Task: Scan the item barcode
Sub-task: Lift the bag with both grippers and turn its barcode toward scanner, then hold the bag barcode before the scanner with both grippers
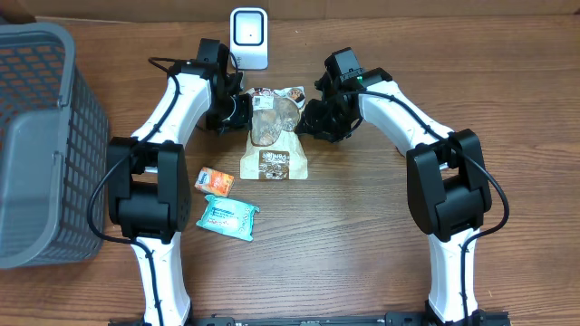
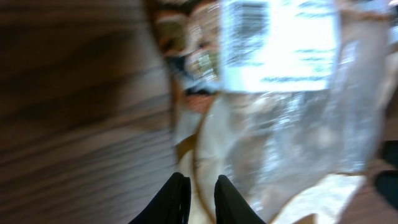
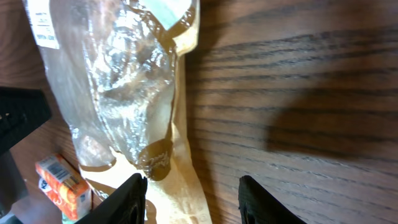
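- Overhead: we see a wood-grain worktop [image 1: 362, 226] with the bag [image 1: 269, 131] lying flat near its far middle, just in front of the white, rounded scanner [image 1: 248, 36].
- The bag is tan paper with a crinkled clear window over round brown pieces. Its long axis runs from the scanner toward the robot's base, with the window end nearest the scanner and the printed brown paper end nearest us.
- The left gripper [image 1: 237, 110] sits at the bag's left edge and the right gripper [image 1: 313, 118] at its right edge.
- A grey plastic mesh basket [image 1: 41, 136] stands at the far left. A small orange box [image 1: 216, 181] and a teal packet [image 1: 228, 215] lie near the bag's lower left.
- Left wrist: this view is smeared. It shows a white printed label [image 2: 280, 43] on the shiny film of the bag [image 2: 280, 137].
- The left gripper [image 2: 202, 190] has its dark fingers [image 2: 177, 199] drawn close with a slim gap, right at the bag's paper edge. We cannot tell whether it pinches the paper.
- Right wrist: this view is sharp. It shows wrinkles in the film and the tan border of the bag [image 3: 124, 81], which the overhead flattens.
- The right gripper [image 3: 196, 199] is part open, with bare wood between its fingers [image 3: 261, 199] and nothing held. The orange box [image 3: 62, 183] shows at the lower left.
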Controlling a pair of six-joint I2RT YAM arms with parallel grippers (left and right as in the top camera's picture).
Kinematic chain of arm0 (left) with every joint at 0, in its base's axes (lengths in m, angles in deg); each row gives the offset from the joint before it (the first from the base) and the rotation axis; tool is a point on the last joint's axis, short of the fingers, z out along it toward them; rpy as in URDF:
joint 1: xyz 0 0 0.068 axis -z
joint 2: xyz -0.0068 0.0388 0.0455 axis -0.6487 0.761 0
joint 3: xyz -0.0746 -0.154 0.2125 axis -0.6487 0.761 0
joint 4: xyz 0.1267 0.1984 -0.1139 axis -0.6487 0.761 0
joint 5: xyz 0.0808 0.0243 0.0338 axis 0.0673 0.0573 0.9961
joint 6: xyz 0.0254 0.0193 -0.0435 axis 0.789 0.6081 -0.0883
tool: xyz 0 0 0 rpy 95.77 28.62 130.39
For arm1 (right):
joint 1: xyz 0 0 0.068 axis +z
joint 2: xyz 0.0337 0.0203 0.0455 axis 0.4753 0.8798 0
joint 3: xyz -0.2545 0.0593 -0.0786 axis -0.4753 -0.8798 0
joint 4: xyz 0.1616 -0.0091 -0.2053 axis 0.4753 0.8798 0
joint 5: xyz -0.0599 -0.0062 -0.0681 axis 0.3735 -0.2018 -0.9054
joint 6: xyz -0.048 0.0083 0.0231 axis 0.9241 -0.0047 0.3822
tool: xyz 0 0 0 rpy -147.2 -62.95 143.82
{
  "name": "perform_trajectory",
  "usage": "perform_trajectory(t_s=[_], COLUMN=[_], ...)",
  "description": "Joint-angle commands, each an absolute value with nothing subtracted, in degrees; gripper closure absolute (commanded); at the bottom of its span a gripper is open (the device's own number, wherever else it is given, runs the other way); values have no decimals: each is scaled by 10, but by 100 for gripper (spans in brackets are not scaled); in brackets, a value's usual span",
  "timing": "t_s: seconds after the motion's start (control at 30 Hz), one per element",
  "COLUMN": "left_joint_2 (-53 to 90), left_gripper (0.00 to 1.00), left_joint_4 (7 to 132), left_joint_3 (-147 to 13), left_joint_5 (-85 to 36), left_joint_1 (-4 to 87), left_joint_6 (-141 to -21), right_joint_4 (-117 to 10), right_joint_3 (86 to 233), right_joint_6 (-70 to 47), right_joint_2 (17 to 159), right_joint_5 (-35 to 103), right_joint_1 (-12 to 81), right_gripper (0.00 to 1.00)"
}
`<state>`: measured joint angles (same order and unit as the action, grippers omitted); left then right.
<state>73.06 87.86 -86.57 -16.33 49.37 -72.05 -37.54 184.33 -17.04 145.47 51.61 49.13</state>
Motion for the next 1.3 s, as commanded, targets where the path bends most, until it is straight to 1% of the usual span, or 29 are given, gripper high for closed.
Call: perform_trajectory(t_s=[0.0, 0.07, 0.2, 0.27, 0.43, 0.6, 0.73, 0.83, 1.0, 1.13, 1.27], left_joint_2=[738, 743, 762, 774, 805, 813, 813, 813, 813, 813, 813], left_gripper=[83, 83, 88, 89, 95, 95, 95, 94, 94, 94, 85], left_joint_4=[864, 852, 837, 837, 850, 852, 852, 852, 852, 852, 852], left_joint_3=[-863, -860, -858, -856, -856, -852, -849, -848, -847, -847, -847], left_joint_5=[-218, -231, -273, -275, -277, -277, -276, -272, -272, -272, -273], left_joint_1=[495, 495, 495, 495, 495, 495, 495, 495, 495, 495, 495], left_joint_6=[-722, -722, -723, -732, -736, -740, -740, -740, -739, -739, -740], right_joint_4=[-381, -384, -388, -388, -388, -397, -402, -401, -413, -405, -412], right_joint_3=[1841, 1841, 1841, 1841, 1841, 1841, 1841, 1841, 1841, 1841, 1841], right_joint_6=[-166, -166, -166, -166, -166, -165, -134, -117, -61, -57, -58], right_joint_2=[1456, 1456, 1456, 1456, 1456, 1457, 1461, 1473, 1506, 1522, 1530], right_joint_5=[531, 536, 544, 544, 549, 559, 569, 581, 671, 681, 694], right_joint_1=[492, 492, 491, 491, 491, 492, 492, 492, 493, 500, 514], right_gripper=[55, 55, 55, 55, 55, 53, 43, 39, 36, 36, 37])
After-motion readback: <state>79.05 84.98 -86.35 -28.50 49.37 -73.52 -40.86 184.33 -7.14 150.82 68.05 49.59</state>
